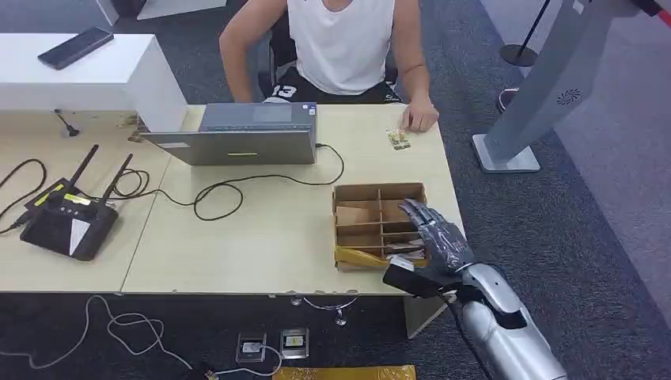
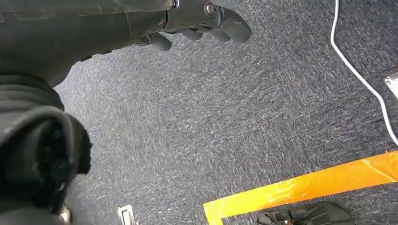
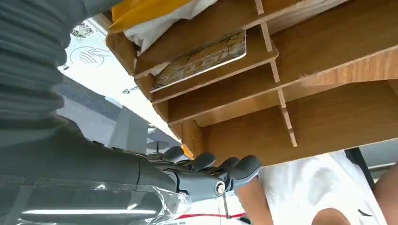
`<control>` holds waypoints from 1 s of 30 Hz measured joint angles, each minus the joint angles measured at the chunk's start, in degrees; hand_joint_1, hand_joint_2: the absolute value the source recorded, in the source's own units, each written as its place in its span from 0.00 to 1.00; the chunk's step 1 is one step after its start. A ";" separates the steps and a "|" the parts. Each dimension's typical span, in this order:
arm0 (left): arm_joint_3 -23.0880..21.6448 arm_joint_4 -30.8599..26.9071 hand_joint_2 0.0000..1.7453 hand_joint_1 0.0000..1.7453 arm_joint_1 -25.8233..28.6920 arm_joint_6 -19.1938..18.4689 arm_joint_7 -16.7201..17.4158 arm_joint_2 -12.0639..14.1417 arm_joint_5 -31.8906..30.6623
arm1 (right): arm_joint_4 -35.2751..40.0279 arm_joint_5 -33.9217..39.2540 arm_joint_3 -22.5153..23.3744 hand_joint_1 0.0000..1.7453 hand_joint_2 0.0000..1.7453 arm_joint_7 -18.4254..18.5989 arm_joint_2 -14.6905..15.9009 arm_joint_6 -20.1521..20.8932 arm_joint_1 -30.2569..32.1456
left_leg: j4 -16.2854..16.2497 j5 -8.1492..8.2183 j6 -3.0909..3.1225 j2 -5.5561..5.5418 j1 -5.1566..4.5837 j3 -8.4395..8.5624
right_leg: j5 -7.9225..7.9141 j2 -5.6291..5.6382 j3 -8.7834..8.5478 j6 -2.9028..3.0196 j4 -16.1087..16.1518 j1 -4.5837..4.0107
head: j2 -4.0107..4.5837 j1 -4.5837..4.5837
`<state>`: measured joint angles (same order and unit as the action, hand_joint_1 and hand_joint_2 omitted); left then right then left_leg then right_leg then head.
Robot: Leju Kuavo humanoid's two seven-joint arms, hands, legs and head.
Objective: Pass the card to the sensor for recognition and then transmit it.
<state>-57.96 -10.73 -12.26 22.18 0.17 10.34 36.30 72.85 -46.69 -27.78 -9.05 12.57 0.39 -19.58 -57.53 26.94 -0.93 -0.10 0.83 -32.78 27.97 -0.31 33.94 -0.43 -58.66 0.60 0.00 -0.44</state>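
The right hand (image 1: 431, 237) is reaching over the right edge of a compartmented cardboard box (image 1: 378, 194), which is sitting at about four o'clock on the light wooden table (image 1: 261, 237); its fingers are spread and extended above the box's dividers, and they are gripping nothing. In the right wrist view the same hand (image 3: 206, 171) is hovering beside the box's wooden partitions (image 3: 281, 93), with a patterned card (image 3: 204, 58) lying flat in one compartment, apart from the fingers. A second small card-like item (image 1: 397, 139) is lying on the table at about one o'clock, just beside the resting hand of a seated person (image 1: 340, 47) in a white sleeveless top. A grey laptop (image 1: 245, 134) is standing near the table's far middle, with a black cable (image 1: 237, 190) looping from it across the surface. A black router with two antennas (image 1: 67, 218) is sitting at about nine o'clock. A yellow packet (image 1: 360, 256) is lying along the box's near edge. The left hand (image 2: 197, 26) is hanging over grey carpet (image 2: 234, 117), its fingers extended and holding nothing; an orange floor tape strip (image 2: 305, 185) and a white cord (image 2: 361, 79) are crossing the floor near it. A grey kiosk stand (image 1: 546, 95) is rising at about two o'clock beyond the table.
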 joint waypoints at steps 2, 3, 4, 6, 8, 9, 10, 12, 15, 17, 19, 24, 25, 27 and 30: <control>0.00 0.00 0.00 0.00 0.00 0.00 0.02 0.00 0.00 | -0.24 0.00 0.00 0.00 1.00 -0.04 -0.11 0.00 -0.10 | 0.00 0.00 0.00 0.00 0.00 0.00 | 0.00 0.00 0.00 0.00 0.00 0.00 | 0.00 0.00; 0.00 0.00 0.00 0.00 0.00 0.00 0.02 0.00 0.00 | -0.35 0.00 -0.02 0.00 1.00 -0.07 -0.15 0.00 -0.15 | 0.00 0.00 0.00 0.00 0.00 0.00 | 0.00 0.00 0.00 0.00 0.00 0.00 | 0.00 0.00; 0.00 0.00 0.00 0.00 0.00 0.00 0.02 0.00 0.00 | -0.48 0.00 -0.02 0.00 1.00 -0.07 -0.20 0.00 -0.20 | 0.00 0.00 0.00 0.00 0.00 0.00 | 0.00 0.00 0.00 0.00 0.00 0.00 | 0.00 0.00; 0.00 0.00 0.00 0.00 0.03 0.00 0.02 0.00 0.02 | -0.64 0.02 -0.02 0.72 1.00 -0.07 -0.28 0.00 -0.24 | 0.00 0.00 0.00 0.00 0.00 0.00 | 0.00 0.00 0.00 0.00 0.00 0.00 | 0.00 0.00; 0.00 0.00 0.00 0.00 0.02 0.00 0.02 0.00 0.02 | -0.83 0.02 -0.04 1.00 1.00 -0.09 -0.33 0.00 -0.30 | 0.00 0.00 0.00 0.00 0.00 0.00 | 0.00 0.00 0.00 0.00 0.00 0.00 | 0.00 0.00; 0.00 0.00 0.00 0.00 0.03 0.00 0.02 -0.02 0.02 | -0.94 0.04 -0.04 1.00 1.00 -0.07 -0.37 0.00 -0.37 | 0.00 0.00 0.00 0.00 0.00 0.00 | 0.00 0.00 0.00 0.00 0.00 0.00 | 0.00 0.00; 0.00 0.00 0.00 0.00 0.03 0.00 0.02 -0.02 0.02 | -1.01 0.11 -0.04 1.00 1.00 -0.07 -0.37 0.02 -0.42 | 0.00 0.00 0.00 0.00 0.00 0.00 | 0.00 0.00 0.00 0.00 0.00 0.00 | 0.00 0.00; 0.00 0.00 0.00 0.00 0.03 0.00 0.02 -0.02 0.13 | -1.14 0.44 -0.07 1.00 1.00 -0.04 -0.39 0.13 -0.55 | 0.00 0.00 0.00 0.00 0.00 0.00 | 0.00 0.00 0.00 0.00 0.00 0.00 | 0.00 -0.02; 0.00 0.00 0.00 0.00 0.05 0.04 0.02 -0.02 0.20 | -1.53 0.77 -0.09 1.00 1.00 0.02 -0.46 0.24 -0.81 | 0.00 0.00 0.00 0.00 0.00 0.00 | 0.00 0.00 0.00 0.00 0.00 0.00 | 0.00 0.00; 0.00 0.00 0.00 0.00 0.09 0.07 0.02 -0.02 0.22 | -1.79 0.98 -0.11 1.00 1.00 0.04 -0.50 0.31 -1.00 | 0.00 0.00 0.00 0.00 0.00 0.00 | 0.00 0.00 0.00 0.00 0.00 0.00 | 0.00 -0.02; 0.00 0.00 0.00 0.00 0.11 0.07 0.02 -0.02 0.37 | -1.97 1.09 -0.11 1.00 1.00 0.04 -0.52 0.42 -1.09 | 0.00 0.00 0.00 0.00 0.00 0.00 | 0.00 0.00 0.00 0.00 0.00 0.00 | 0.00 -0.02; 0.00 0.00 0.00 0.00 0.14 0.09 0.02 -0.02 0.37 | -2.41 1.35 -0.11 1.00 1.00 0.11 -0.52 0.44 -1.50 | 0.00 0.00 0.00 0.00 0.00 0.00 | 0.00 0.00 0.00 0.00 0.00 0.00 | 0.00 -0.02; 0.00 0.00 0.00 0.00 0.14 0.07 0.02 -0.02 0.37 | -2.41 1.44 -0.11 1.00 1.00 0.11 -0.52 0.44 -1.52 | 0.00 0.00 0.00 0.00 0.00 0.00 | 0.00 0.00 0.00 0.00 0.00 0.00 | 0.00 -0.02; 0.00 0.00 0.00 0.00 0.14 0.11 0.02 -0.02 0.37 | -2.43 1.62 -0.11 1.00 1.00 0.11 -0.52 0.44 -1.52 | 0.00 0.00 0.00 0.00 0.00 0.00 | 0.00 0.00 0.00 0.00 0.00 0.00 | 0.00 0.00; 0.00 0.00 0.00 0.00 0.14 0.52 0.02 -0.02 0.37 | -2.60 1.99 -0.11 1.00 1.00 0.09 -0.52 0.42 -1.57 | 0.00 0.00 0.00 0.00 0.00 0.00 | 0.00 0.00 0.00 0.00 0.00 0.00 | 0.00 0.00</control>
<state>-57.96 -10.73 -12.12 22.71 0.20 10.32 36.68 70.25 -44.70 -27.89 -8.96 12.04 0.81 -21.16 -57.54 26.94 -0.93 -0.10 0.83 -32.78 27.97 -0.31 33.95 -0.43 -58.65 0.60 0.00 -0.44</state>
